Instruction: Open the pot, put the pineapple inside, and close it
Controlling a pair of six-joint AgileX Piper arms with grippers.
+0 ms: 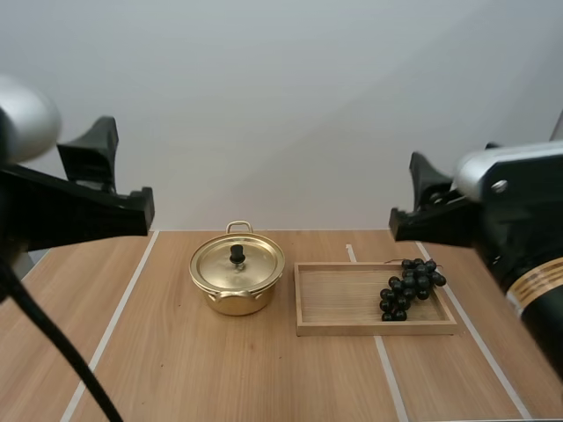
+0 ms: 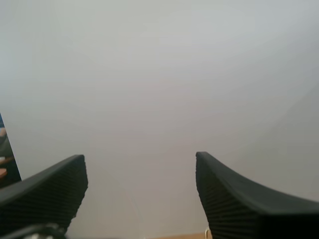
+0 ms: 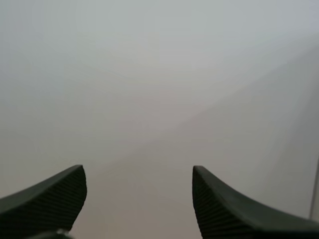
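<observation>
Golden metal pot (image 1: 236, 303) is lidded. Left tool (image 2: 139, 167) and right tool (image 3: 138, 173) gape wide; next, pinch its black knob (image 1: 237, 254) squarely.

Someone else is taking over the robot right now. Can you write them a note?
Left gripper: fingers open, holding nothing, up above the table.
Right gripper: the same.
Pot stands left of the tray, lid on.
The fruit is a bunch of grapes, lying in the tray's right end.
Done: nothing yet.
To do: lift the lid, put the grapes in, close the pot.
</observation>
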